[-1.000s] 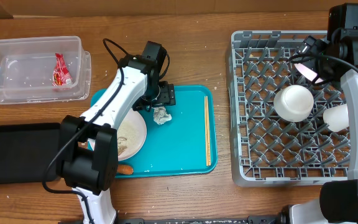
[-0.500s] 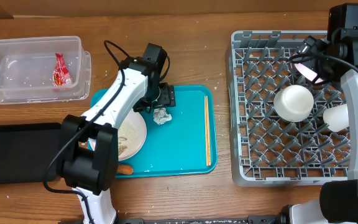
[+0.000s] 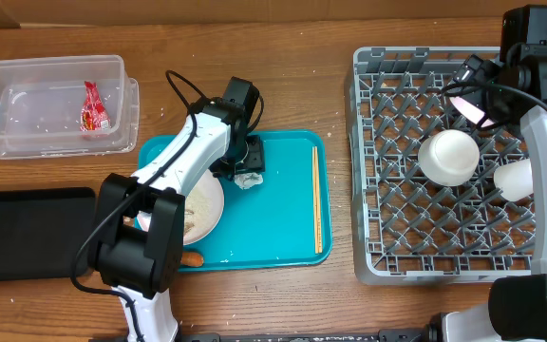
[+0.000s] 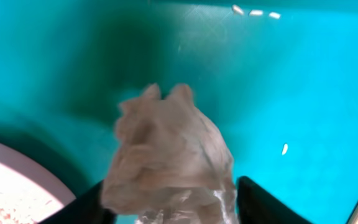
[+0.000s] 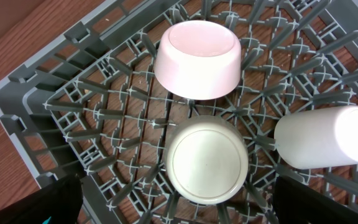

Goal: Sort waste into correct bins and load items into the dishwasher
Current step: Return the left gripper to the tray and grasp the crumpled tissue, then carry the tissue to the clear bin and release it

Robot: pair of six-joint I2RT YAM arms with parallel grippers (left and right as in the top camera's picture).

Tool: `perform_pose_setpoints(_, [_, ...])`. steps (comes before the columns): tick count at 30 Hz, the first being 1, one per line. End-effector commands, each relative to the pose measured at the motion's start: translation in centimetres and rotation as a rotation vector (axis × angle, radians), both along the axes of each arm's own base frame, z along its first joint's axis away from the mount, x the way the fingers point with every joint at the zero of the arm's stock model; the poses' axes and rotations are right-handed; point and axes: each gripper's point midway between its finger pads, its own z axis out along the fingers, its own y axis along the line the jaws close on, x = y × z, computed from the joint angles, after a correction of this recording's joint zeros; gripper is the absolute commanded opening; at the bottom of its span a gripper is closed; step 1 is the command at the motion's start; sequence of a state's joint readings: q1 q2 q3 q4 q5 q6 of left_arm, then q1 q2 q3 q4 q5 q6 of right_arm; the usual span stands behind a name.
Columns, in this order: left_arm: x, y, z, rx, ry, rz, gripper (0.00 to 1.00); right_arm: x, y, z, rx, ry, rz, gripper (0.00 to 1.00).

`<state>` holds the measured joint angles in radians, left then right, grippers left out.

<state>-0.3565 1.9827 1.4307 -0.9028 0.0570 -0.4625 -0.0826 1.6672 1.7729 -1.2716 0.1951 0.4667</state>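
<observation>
Here, the open, empty left pincer straddled the silvery-white wrapper on the teal tray, evidently positioned to grasp it.

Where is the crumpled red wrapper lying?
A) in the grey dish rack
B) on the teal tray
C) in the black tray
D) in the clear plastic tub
D: the overhead view shows the red wrapper lying inside the clear tub, at the upper left of the picture.
</observation>
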Motion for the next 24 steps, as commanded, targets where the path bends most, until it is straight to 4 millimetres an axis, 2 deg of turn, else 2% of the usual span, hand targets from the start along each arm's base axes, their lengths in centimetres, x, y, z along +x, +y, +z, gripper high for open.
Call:
perform_pose_setpoints(1, [-0.1, 0.2, -0.5, 0.019, 0.001, -0.016, 0.48, 0.0, -0.2, 1.4, -0.015, -0.042, -0.006, 1.0])
perform_pose_setpoints(2, [-0.1, 0.2, -0.5, 0.019, 0.001, -0.016, 0.42, 0.0, -0.2, 1.4, -0.015, -0.042, -0.006, 1.0])
perform_pose_setpoints(4, [-0.1, 0.2, -0.5, 0.019, 0.001, -0.016, 0.13, 0.0, -0.2, 1.4, -0.015, -0.042, -0.006, 1.0])
perform_pose_setpoints(5, [0.0, 0.1, -0.4, 0.019, 0.0, -0.016, 0.04, 0.0, -0.2, 1.4, -0.015, -0.042, -0.006, 1.0])
perform_pose_setpoints(10, [0.4, 0.0, 1.5, 0.02, 0.002, -0.016, 0.04, 0.0, -0.2, 1.5, -0.015, -0.042, -0.006, 1.0])
perform_pose_setpoints(13, [1.5, 0.1, 4.4, 0.028, -0.021, -0.008, 0.04, 0.0, -0.2, 1.5, -0.015, -0.042, -0.006, 1.0])
perform_pose_setpoints(17, [3.9, 1.3, 9.3, 0.07, -0.109, 0.023, 0.04, 0.0, -0.2, 1.5, -0.015, -0.042, -0.006, 1.0])
perform_pose_setpoints(21, [6.5, 4.5, 14.4, 0.124, -0.227, 0.102, 0.04, 0.0, -0.2, 1.5, -0.015, -0.042, -0.006, 1.0])
perform_pose_setpoints(24, [8.2, 8.2, 17.4, 0.137, -0.295, 0.194, 0.04, 0.0, -0.2, 1.4, -0.015, -0.042, -0.006, 1.0])
